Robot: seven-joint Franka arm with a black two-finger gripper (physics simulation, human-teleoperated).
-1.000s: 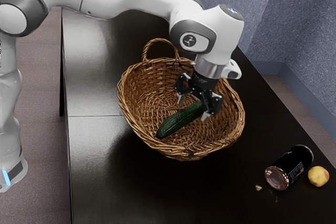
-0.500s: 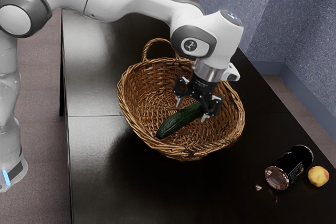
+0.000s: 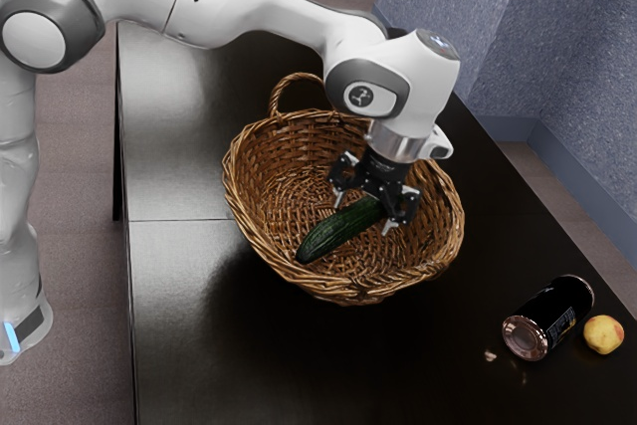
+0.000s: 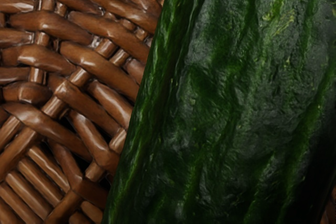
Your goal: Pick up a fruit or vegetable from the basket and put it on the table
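- Cucumber, long, dark green and ridged, lies aslant inside the brown woven wicker basket, with its near end close to the wall and its other end hidden under my hand.
- I have the black two-finger gripper spread wide over it, one finger on either side and nothing clamped.
- I expect a stiff, fairly heavy load for its girth: firm enough for a solid squeeze, though too much force could bruise the skin.
- That skin has a slight sheen in the wrist view; I judge it could slip if I pinch only the upper curve, so I want the pads low on both flanks.
- The best hold is across the width, near mid-length; from here I seem to be off towards the hidden end, and a grip there might let the near end sag or swing.
- Once it is held, I would lift it straight up, well above the rim, before carrying it out, then lower it gently to the dark, smooth table, since a round body may roll.
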